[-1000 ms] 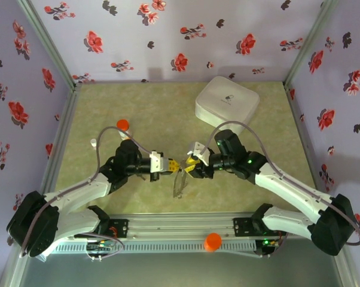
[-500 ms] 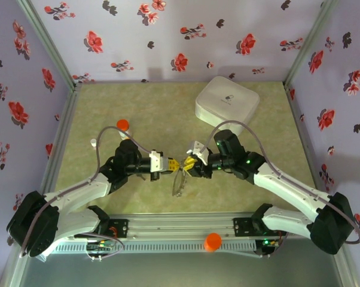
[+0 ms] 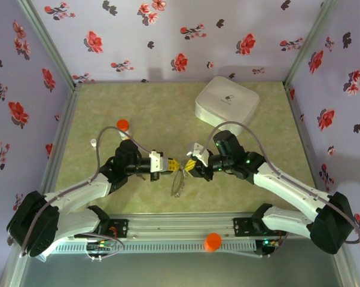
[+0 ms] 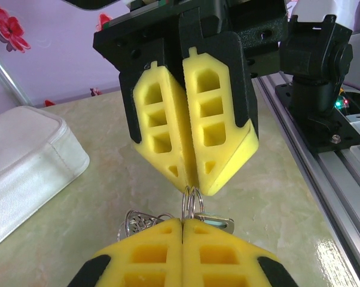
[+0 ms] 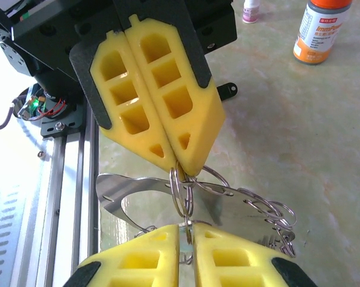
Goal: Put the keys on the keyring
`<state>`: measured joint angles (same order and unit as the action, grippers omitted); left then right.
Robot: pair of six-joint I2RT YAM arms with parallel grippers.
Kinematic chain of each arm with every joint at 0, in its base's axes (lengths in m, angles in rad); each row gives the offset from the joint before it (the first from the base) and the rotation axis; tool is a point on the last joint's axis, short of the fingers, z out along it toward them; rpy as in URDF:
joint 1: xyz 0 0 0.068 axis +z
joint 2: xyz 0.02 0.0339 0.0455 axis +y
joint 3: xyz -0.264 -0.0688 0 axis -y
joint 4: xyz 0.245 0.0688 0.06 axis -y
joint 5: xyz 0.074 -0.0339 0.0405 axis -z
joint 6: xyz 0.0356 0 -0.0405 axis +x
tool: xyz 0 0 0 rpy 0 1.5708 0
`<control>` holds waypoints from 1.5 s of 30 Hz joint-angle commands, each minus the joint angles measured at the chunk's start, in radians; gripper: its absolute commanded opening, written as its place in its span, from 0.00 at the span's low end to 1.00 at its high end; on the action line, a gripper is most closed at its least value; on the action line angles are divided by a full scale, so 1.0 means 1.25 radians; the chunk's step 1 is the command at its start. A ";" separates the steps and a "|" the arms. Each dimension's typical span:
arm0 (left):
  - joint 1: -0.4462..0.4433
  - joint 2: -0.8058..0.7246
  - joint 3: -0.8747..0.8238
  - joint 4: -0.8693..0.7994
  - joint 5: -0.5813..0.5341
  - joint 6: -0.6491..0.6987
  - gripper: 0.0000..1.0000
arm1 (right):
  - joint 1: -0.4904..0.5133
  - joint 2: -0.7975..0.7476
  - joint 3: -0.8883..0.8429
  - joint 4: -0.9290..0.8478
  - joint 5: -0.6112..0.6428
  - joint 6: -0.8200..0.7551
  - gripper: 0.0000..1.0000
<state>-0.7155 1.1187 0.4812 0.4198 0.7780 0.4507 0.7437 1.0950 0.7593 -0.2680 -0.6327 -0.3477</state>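
Over the middle of the table my two grippers meet tip to tip. The keyring (image 4: 192,204) (image 5: 181,194) is a small silver split ring stretched between them. My left gripper (image 3: 176,166) (image 4: 183,220) (image 5: 181,162) is shut on one side of it. My right gripper (image 3: 185,167) (image 5: 186,226) (image 4: 195,188) is closed to a thin slit on the other side. A small silver-grey key (image 4: 219,222) sits at the ring beside my left fingertips. A curved flat metal plate (image 5: 228,206) (image 3: 179,182) with several more rings (image 5: 270,215) (image 4: 138,222) hangs below.
A white rounded-square box (image 3: 226,101) (image 4: 24,161) stands at the back right. An orange-capped vial (image 3: 122,125) (image 5: 320,30) and a small white bottle (image 3: 93,143) (image 5: 250,11) stand at the left. The aluminium rail (image 3: 180,230) carries an orange cap (image 3: 213,241).
My right gripper's jaws have narrowed onto the ring and its tips have stayed about where they were. The left gripper has stayed put, shut.
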 commanded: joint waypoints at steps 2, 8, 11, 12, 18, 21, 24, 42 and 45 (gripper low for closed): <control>-0.006 -0.013 -0.004 0.058 0.017 -0.021 0.00 | -0.003 0.013 0.027 -0.013 -0.007 -0.011 0.09; -0.015 0.001 -0.020 0.132 -0.037 -0.097 0.00 | -0.004 0.024 0.026 0.003 -0.002 -0.009 0.03; -0.018 0.009 -0.022 0.150 -0.052 -0.120 0.00 | -0.004 0.022 0.023 0.003 0.007 -0.011 0.01; -0.018 0.012 -0.023 0.156 -0.052 -0.126 0.00 | -0.004 0.024 0.022 0.005 0.010 -0.011 0.01; -0.023 0.032 -0.023 0.174 -0.052 -0.140 0.00 | -0.003 0.033 0.003 0.073 0.007 0.021 0.23; -0.025 0.039 -0.022 0.162 -0.053 -0.133 0.00 | -0.003 0.003 -0.019 0.114 0.025 0.028 0.31; -0.028 0.045 -0.018 0.154 -0.055 -0.127 0.00 | -0.003 -0.009 -0.023 0.116 0.022 0.025 0.28; -0.028 0.012 0.025 -0.032 -0.094 -0.027 0.39 | 0.007 0.060 0.146 -0.173 0.090 -0.166 0.00; -0.028 -0.009 0.059 -0.168 -0.112 0.022 0.27 | 0.021 0.089 0.195 -0.249 0.122 -0.213 0.00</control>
<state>-0.7448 1.1431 0.4995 0.3668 0.6697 0.3923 0.7532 1.1847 0.9371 -0.4530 -0.5278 -0.5190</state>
